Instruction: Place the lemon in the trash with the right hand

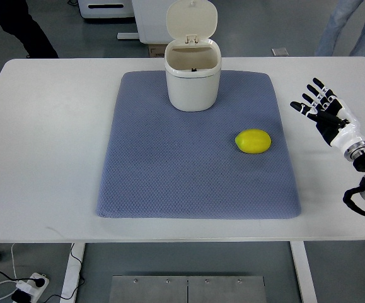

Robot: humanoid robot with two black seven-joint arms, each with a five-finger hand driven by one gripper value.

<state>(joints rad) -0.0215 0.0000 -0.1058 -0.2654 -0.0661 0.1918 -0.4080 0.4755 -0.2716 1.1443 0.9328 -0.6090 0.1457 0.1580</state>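
Yellow lemon is lying on the grey mat, well apart from the right hand, whose fingers are spreading empty over the table. Reaching is seemingly starting; next comes grasping, then lifting to the open trash.

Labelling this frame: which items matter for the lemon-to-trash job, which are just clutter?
Job:
lemon, on the mat
trash bin, lid open
right hand, open, holding nothing

Lying about:
blue mat
white table
power strip on the floor
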